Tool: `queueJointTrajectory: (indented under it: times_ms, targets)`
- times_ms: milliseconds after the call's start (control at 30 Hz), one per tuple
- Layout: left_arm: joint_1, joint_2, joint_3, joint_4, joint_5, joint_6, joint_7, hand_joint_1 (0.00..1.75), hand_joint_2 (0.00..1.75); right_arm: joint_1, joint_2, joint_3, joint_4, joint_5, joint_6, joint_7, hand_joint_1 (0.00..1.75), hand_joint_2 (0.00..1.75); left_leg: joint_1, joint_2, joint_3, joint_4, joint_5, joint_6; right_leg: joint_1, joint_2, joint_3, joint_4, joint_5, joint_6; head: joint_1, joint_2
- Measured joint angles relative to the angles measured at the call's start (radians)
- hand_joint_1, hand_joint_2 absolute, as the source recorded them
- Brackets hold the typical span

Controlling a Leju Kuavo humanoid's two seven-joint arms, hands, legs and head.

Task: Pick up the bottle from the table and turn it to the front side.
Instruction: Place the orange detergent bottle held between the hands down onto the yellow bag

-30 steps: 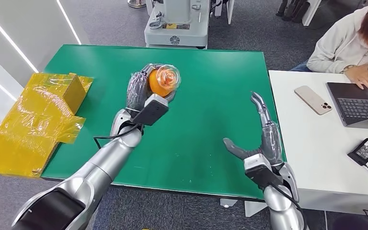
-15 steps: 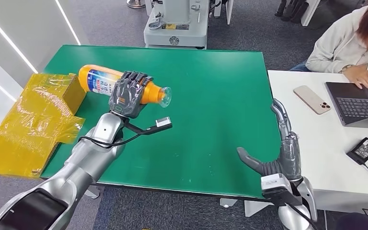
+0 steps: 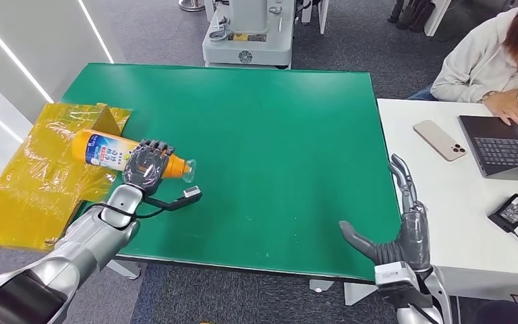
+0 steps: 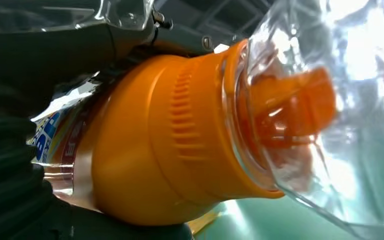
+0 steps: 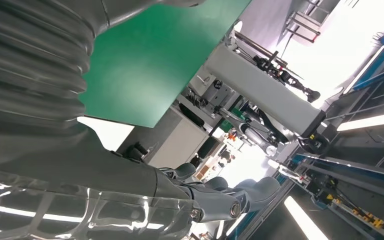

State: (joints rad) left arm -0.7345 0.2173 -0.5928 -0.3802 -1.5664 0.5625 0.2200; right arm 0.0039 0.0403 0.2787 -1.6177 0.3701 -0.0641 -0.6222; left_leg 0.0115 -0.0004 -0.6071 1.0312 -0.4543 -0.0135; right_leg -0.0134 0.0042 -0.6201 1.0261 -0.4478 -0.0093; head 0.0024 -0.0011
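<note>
An orange bottle (image 3: 105,150) with a blue and white label and a clear cap lies sideways above the left edge of the green table (image 3: 276,135). My left hand (image 3: 146,166) grips it around the neck end, cap pointing right. The left wrist view shows the orange shoulder of the bottle (image 4: 180,150) and its clear cap (image 4: 320,115) close up, with dark fingers (image 4: 25,100) wrapped around the body. My right hand (image 3: 398,233) is at the table's front right corner, fingers spread, holding nothing; its fingers (image 5: 220,200) also show in the right wrist view.
Yellow plastic wrapping with a cardboard box (image 3: 40,175) lies at the table's left edge. A white desk (image 3: 445,202) on the right holds a phone (image 3: 440,140), laptop (image 3: 506,145) and charger (image 3: 512,212); a person (image 3: 492,61) sits there. A grey machine (image 3: 249,34) stands behind the table.
My left hand has turned the bottle from cap-toward-camera to lying sideways, and carried it left and nearer. My right hand has drawn back toward the front right corner.
</note>
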Motion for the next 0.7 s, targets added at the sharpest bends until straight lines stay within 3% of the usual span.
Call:
queueJointTrajectory:
  times_ms: [400, 700]
  targets:
    - [0.017, 0.056, 0.000, 0.054, 0.002, -0.078, -0.011, 1.75, 1.75, 0.021, 0.019, -0.003, -0.015, 0.018, 0.016, 0.001, 0.00, 1.75, 0.000, 0.000, 0.000, 0.000, 0.000, 0.000, 0.000, 0.000, 0.000, 0.000, 0.000, 0.000, 0.000, 0.000]
    - [-0.031, 0.075, 0.037, 0.057, 0.040, -0.067, -0.164, 1.75, 1.75, 0.034, 0.030, -0.011, -0.021, 0.032, 0.031, 0.009, 0.00, 1.75, 0.000, 0.000, 0.000, 0.000, 0.000, 0.000, 0.000, 0.000, 0.000, 0.000, 0.000, 0.000, 0.000, 0.000]
